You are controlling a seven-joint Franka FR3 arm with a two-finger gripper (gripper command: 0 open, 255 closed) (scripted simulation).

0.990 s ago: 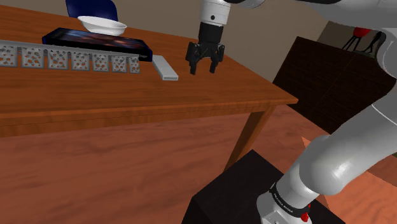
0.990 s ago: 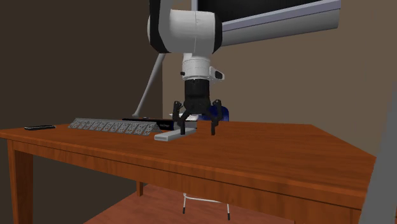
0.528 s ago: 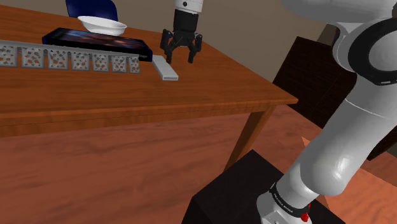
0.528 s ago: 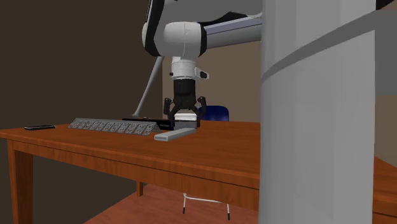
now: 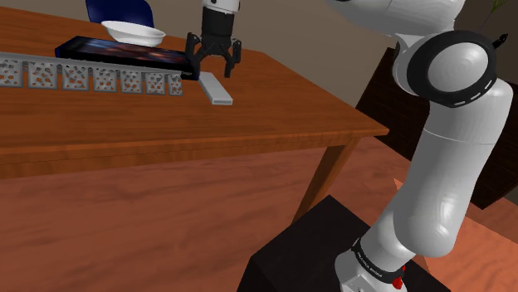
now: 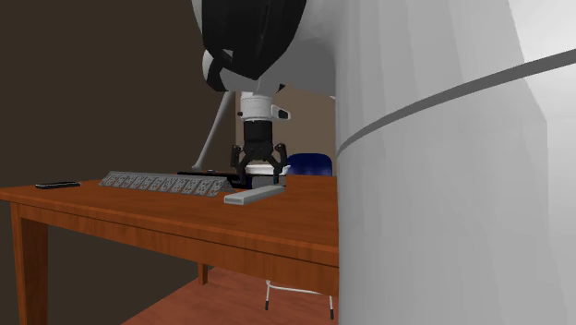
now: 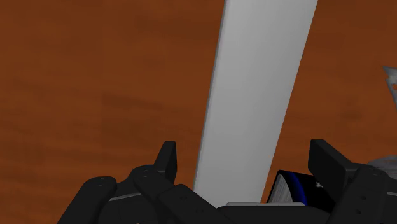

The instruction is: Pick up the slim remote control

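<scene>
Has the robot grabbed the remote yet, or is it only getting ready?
Not yet. Done: the open end effector is lined up over the far end of the grey remote, and its fingers stand either side of it. Happening now: it hangs just above the remote, which lies flat on the wooden table, apparently untouched. Left: lower, close on it and lift.

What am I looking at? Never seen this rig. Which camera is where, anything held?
A simulated white robot arm on a box stand, ending in a black two-finger tool. Shoulder view: from beside the stand, looking down. Second exterior view: low, across the wooden table. Wrist view: along the tool. On the table: a slim grey remote, a long grey keyed strip, a flat black device, a white bowl. The tool hangs open over the remote, holding nothing.
</scene>
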